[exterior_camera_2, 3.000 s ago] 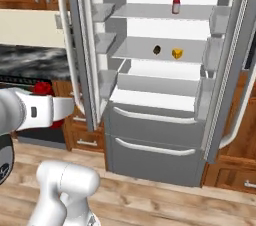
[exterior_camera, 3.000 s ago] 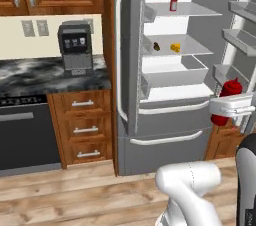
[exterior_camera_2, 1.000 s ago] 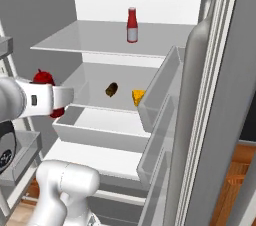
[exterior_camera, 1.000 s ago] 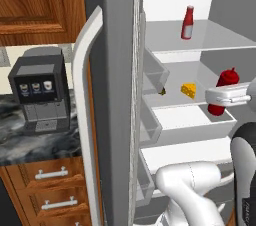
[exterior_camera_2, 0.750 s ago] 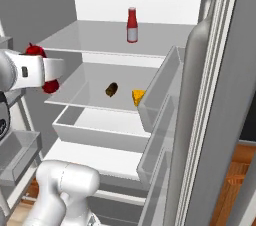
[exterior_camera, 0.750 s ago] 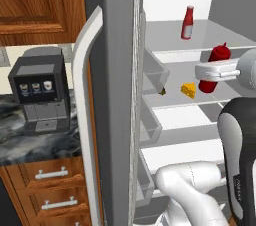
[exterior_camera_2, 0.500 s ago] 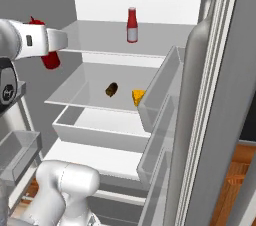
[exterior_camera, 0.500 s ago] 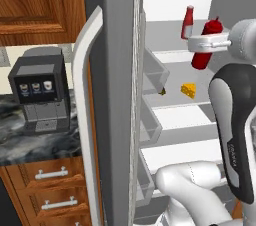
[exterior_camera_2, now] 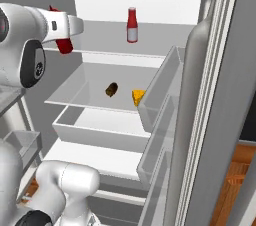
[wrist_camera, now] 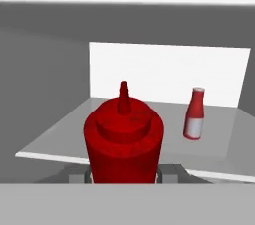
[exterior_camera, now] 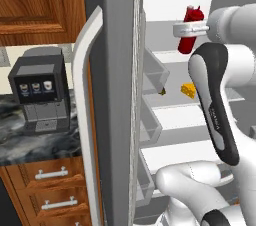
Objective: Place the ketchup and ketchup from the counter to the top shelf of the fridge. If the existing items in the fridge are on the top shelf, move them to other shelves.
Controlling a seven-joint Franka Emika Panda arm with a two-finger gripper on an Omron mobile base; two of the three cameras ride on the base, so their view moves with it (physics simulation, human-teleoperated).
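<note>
The gripper (exterior_camera_2: 64, 29) was clamped on the taller, all-red ketchup bottle (exterior_camera_2: 63, 43), its fingers wide apart around the bottle's body, which it held in the air in front of the fridge (exterior_camera: 117, 30), level with the top shelf (exterior_camera_2: 105, 52) and toward that shelf's left end, outside its front edge as far as the right base view showed. In the hand view the held bottle (wrist_camera: 123, 142) stood close before the camera, nozzle up, with the top shelf (wrist_camera: 69, 137) stretching behind it. The shorter ketchup bottle (exterior_camera_2: 132, 25), white-labelled and red-capped, stood upright on the top shelf toward the back, well apart from the held one. On the shelf (exterior_camera_2: 80, 90) below the top shelf lay the yellow cheese wedge (exterior_camera_2: 138, 96) and, near it to the left, the dark brown lump (exterior_camera_2: 111, 89). The open door bins (exterior_camera_2: 160, 95) flanked that shelf on the right. Left of the fridge, a coffee machine (exterior_camera: 39, 92) sat on the counter (exterior_camera: 35, 142), above wooden drawers (exterior_camera: 50, 190). Two ketchup bottles, one cheese wedge and one brown lump were in sight.
</note>
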